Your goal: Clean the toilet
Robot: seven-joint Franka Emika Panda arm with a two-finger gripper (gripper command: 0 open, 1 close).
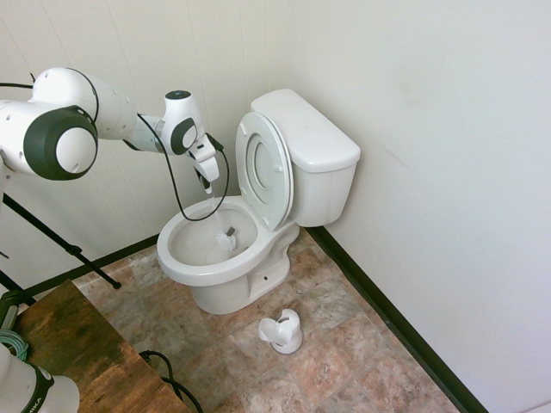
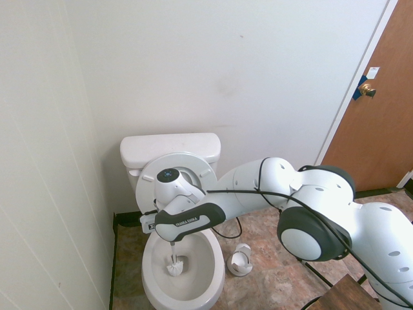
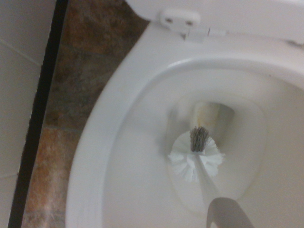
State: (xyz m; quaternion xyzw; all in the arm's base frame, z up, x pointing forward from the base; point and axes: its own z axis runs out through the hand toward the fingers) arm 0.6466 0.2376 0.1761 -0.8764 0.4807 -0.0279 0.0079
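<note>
The toilet stands against the far wall in the corner, seat and lid raised against the tank. Inside the bowl sits the white head of a brush, its bristles low near the drain — the thin handle rises straight up to the claw, which points down over the bowl and is clenched on the handle. On the tiled floor just right of the toilet's base sits the small white brush holder, empty — apart from the bowl.
</note>
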